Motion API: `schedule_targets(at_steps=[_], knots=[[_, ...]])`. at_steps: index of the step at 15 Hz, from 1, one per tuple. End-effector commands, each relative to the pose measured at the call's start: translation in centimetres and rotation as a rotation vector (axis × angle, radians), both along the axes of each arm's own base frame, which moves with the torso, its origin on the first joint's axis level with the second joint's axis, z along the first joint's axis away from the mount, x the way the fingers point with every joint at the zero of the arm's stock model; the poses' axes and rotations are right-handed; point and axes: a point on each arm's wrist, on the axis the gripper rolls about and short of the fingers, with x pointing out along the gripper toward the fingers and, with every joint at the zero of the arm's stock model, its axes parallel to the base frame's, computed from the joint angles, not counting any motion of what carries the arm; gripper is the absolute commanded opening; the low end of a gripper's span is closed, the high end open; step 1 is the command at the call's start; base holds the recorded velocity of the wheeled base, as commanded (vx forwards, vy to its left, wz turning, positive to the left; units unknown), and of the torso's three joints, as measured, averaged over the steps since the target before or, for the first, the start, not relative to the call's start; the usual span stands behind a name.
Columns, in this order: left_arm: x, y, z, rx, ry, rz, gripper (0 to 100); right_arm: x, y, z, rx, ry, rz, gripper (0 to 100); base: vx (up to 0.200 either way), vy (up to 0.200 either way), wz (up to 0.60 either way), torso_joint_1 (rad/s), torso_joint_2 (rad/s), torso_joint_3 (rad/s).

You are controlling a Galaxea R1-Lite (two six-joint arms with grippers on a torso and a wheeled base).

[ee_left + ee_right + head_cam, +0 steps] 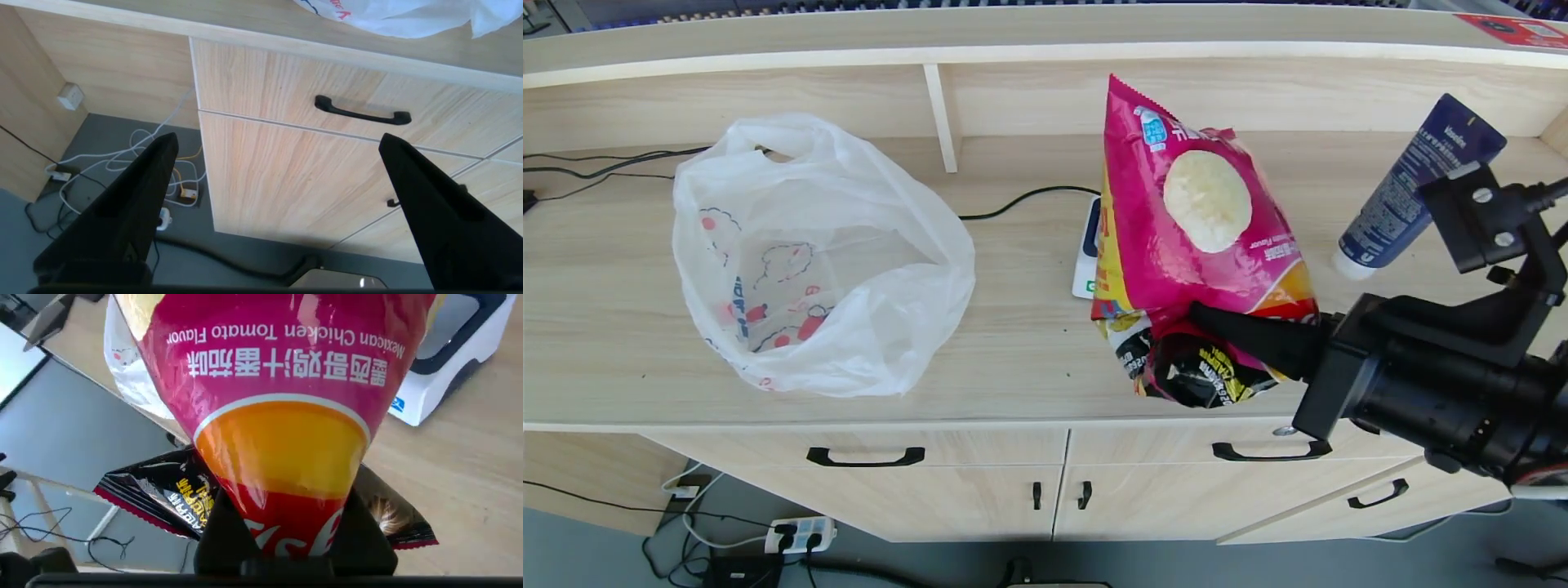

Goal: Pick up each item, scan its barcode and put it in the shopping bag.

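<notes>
Before likely scanner (1085, 249) — right claw (1207, 318) grips chips (1176, 253).

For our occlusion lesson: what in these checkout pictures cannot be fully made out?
Scanner: head view, mostly behind the pink chip bag.
Black snack packet: head view, partly under the pink chip bag.
Shopping bag: left wrist view, cut off by the picture's edge.
</notes>
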Motion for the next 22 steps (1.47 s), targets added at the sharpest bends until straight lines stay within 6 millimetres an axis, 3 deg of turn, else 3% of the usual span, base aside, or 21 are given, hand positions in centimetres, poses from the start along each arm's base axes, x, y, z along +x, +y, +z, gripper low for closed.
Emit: schedule_targets(at_steps=[1,6,8,9,11,22], knots=[[0.0,0.0,0.0,0.0,0.0,0.0,100,-0.4,2.7,2.9,-0.029,0.019,-0.017,0,0.0,0.0,0.0,0.0,0.0,0.0],[0.0,0.0,0.0,0.0,0.0,0.0,100,3.6,5.7,4.1,-0.154,0.078,-0.184,0,0.0,0.0,0.0,0.0,0.0,0.0],[0.0,0.0,0.0,0.0,0.0,0.0,100,5.7,6.4,3.3,-0.231,0.137,-0.224,0,0.0,0.0,0.0,0.0,0.0,0.0],[0.0,0.0,0.0,0.0,0.0,0.0,100,5.7,6.4,3.3,-0.232,0.138,-0.226,0,0.0,0.0,0.0,0.0,0.0,0.0],[0.0,0.0,0.0,0.0,0.0,0.0,100,8.5,7.2,3.3,-0.249,0.158,-0.261,0,0.0,0.0,0.0,0.0,0.0,0.0],[0.0,0.0,0.0,0.0,0.0,0.0,100,9.3,6.2,3.1,-0.262,0.18,-0.293,0,0.0,0.0,0.0,0.0,0.0,0.0]])
